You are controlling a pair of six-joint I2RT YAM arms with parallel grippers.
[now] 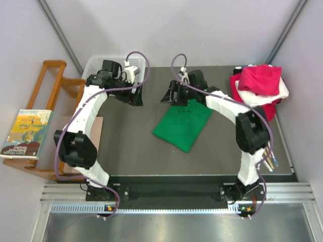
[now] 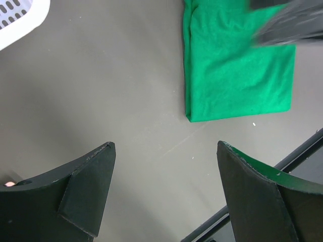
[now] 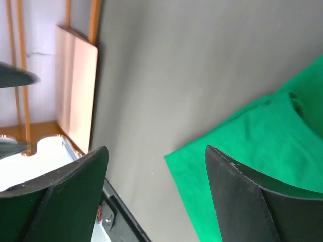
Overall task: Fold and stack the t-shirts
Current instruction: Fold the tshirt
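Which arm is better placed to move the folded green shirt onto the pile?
Right. The right claw, open, hangs at the far edge of the green shirt, and the pile lies on its side; the left claw is off by the basket.

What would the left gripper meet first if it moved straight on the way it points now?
Probably the bare table: the left gripper points down with open jaws at grey surface only. The green t-shirt lies off to one side, though depth is unclear.
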